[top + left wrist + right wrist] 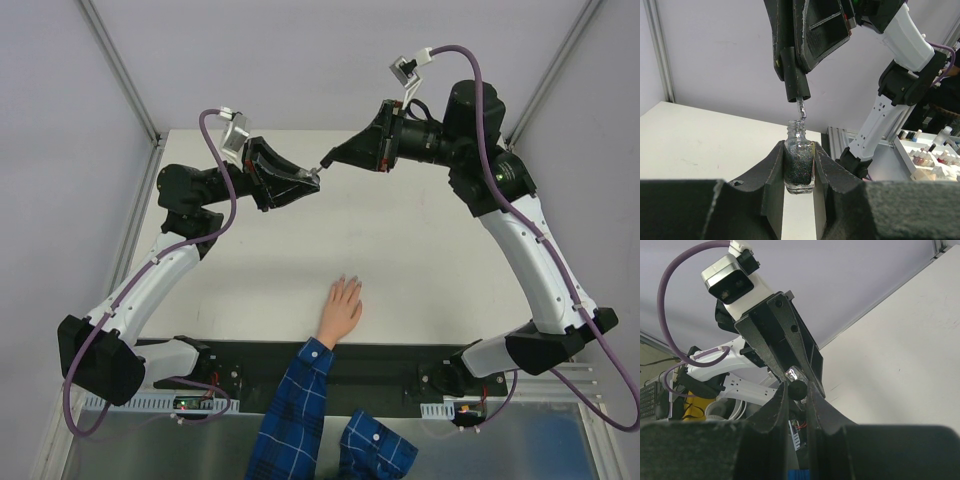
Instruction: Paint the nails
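Left wrist view: my worry is the brush scraping the bottle rim, then dripping on the way to the nails, which lie well back from both grippers. The left gripper pinches the bottle tight. Just above it, the right gripper clamps the brush cap.

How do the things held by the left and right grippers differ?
The left gripper holds a clear glass bottle of dark glittery polish; the right gripper holds a black opaque brush cap. The bottle stands upright and open; the cap hangs tilted above it, brush at its mouth. Both are clamped between jaws.
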{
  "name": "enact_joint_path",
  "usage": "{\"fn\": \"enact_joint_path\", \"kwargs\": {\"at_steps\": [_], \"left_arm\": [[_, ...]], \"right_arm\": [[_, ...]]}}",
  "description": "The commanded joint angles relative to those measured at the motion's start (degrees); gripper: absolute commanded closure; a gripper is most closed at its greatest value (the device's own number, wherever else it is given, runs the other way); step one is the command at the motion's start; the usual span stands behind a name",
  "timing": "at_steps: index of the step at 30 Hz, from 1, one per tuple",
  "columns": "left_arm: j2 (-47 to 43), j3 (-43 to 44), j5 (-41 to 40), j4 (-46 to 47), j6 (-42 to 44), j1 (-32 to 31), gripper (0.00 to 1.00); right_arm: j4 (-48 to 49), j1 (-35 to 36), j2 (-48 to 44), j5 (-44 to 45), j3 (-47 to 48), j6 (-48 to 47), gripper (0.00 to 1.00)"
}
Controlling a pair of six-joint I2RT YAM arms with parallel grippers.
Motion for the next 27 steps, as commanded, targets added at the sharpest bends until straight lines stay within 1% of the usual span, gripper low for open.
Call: {"fn": "enact_joint_path", "kwargs": {"at_steps": [1, 12, 17, 23, 27], "left_arm": [[-1.8, 0.9, -1.6, 2.7, 1.1, -0.5, 1.00], [-1.1, 0.8, -3.1, 5.5, 0.1, -0.6, 1.00], [-1.0, 0.7, -4.3, 5.9, 0.6, -0.9, 1.00], [-0.1, 0.1, -7.8, 7.5, 2.2, -2.7, 1.00], [1.0, 1.1, -8.7, 7.4, 3.4, -3.9, 1.00]], "right_arm": [[2.1, 0.7, 0.3, -0.7, 1.8, 0.7, 1.00], [-1.4, 3.4, 1.8, 3.3, 2.8, -3.9, 1.00], [-2.4, 4.8, 1.1, 5.1, 1.3, -6.1, 1.00], [-1.4, 5.9, -2.5, 11.0, -4.7, -5.9, 0.98], [-4.1, 7.0, -1.9, 14.7, -3.1, -5.6, 1.00]]}}
